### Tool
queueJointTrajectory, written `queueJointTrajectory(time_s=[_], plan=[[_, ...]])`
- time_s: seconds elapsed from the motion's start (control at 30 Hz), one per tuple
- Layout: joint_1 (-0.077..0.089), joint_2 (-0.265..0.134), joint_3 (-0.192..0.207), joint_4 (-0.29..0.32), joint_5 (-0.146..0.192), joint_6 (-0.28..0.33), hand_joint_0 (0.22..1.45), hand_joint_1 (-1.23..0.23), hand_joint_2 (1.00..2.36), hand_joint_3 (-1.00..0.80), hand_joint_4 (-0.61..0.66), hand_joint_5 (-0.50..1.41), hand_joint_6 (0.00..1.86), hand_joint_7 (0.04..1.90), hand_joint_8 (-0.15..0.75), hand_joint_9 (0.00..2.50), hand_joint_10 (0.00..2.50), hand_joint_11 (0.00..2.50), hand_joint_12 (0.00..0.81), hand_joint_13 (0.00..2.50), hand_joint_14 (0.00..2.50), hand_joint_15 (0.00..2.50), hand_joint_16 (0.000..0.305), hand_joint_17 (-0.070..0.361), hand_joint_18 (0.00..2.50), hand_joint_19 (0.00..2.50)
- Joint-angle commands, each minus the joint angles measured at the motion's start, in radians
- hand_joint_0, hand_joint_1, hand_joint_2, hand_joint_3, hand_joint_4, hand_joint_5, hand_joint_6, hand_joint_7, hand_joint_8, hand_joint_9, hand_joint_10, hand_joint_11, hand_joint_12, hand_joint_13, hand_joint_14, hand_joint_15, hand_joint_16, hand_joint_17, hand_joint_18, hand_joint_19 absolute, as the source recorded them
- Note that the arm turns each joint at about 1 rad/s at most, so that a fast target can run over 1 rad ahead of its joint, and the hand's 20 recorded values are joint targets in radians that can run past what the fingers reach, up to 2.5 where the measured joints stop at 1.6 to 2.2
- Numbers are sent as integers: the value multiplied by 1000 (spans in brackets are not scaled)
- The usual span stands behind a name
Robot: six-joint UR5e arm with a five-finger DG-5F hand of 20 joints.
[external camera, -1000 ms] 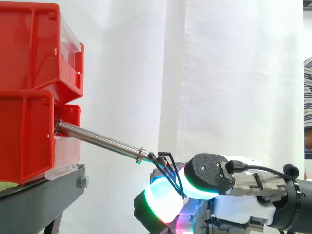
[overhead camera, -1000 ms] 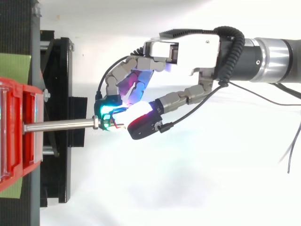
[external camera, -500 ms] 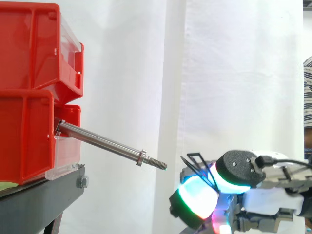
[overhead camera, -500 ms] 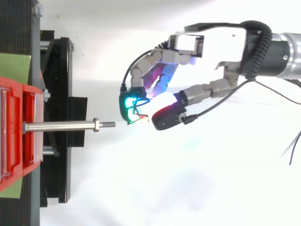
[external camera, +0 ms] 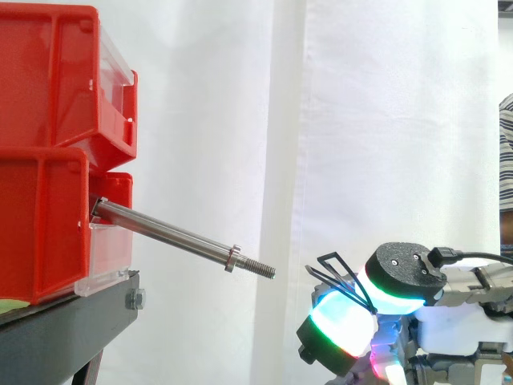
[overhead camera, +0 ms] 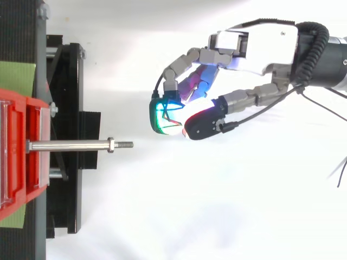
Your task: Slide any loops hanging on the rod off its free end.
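A bare steel rod [external camera: 168, 235] sticks out of the lower red bin [external camera: 40, 228] and slopes down to a threaded free end [external camera: 260, 268]; from above the rod [overhead camera: 70, 145] points right. Nothing hangs on it. My hand [overhead camera: 255, 46] is to the right of the free end and clear of it. Its glowing fingertips [external camera: 343, 322] pinch a thin dark loop [external camera: 333, 271], which stands up above them. In the top view the loop [overhead camera: 169, 111] crosses the green pad.
Two red bins [external camera: 56, 80] are stacked on a black stand [external camera: 72, 317] at the left. A white curtain [external camera: 361, 120] hangs behind. A person's striped sleeve [external camera: 506, 152] shows at the right edge.
The loop was still on the rod's threaded tip a second ago. My hand has pulled it off and moved right and away from the rod with the loop pinched.
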Motion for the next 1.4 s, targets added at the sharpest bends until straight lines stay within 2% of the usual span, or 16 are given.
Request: queueJointTrajectory(time_s=[0.0, 0.03, 0.2, 0.33, 0.43, 0.6, 0.97, 1.13, 1.37], plan=[[6, 0, 0, -10, 42, 84, 514, -648, 1257, -128, -7, -86, 884, 1085, 309, 1206, 10, 344, 395, 749, 4, 121, 60, 134, 768, 311], [7, 0, 4, -14, 51, 110, 529, -660, 1186, -120, 2, -85, 884, 1089, 307, 1204, 10, 347, 393, 747, 4, 126, 59, 133, 764, 314], [12, 0, 29, -55, 71, 185, 557, -674, 1059, -103, 16, -84, 885, 1087, 307, 1202, 10, 351, 390, 747, 4, 133, 58, 130, 753, 323], [12, 0, 70, -190, 73, 247, 576, -684, 1000, -99, 26, -85, 886, 1090, 309, 1196, 11, 358, 390, 746, 4, 129, 57, 129, 750, 316], [12, 0, 81, -250, 70, 266, 596, -736, 1012, -133, 43, -101, 898, 1079, 279, 1139, 12, 383, 356, 726, 6, 135, 49, 109, 720, 332], [10, 0, 83, -253, 71, 280, 627, -780, 1018, -197, -3, -120, 911, 1061, 247, 1090, 14, 421, 312, 705, 6, 151, 40, 90, 688, 359], [12, 0, 83, -253, 70, 283, 642, -770, 1009, -381, 7, -127, 915, 1013, 239, 1088, 14, 422, 311, 705, 6, 151, 40, 89, 696, 362], [12, 0, 83, -254, 73, 289, 662, -764, 1002, -475, -32, -129, 915, 1010, 240, 1088, 14, 424, 310, 704, 5, 147, 40, 89, 697, 356], [9, 0, 83, -254, 66, 296, 682, -779, 1000, -500, -73, -134, 919, 989, 228, 1071, 14, 423, 305, 705, 5, 141, 39, 88, 705, 346]])
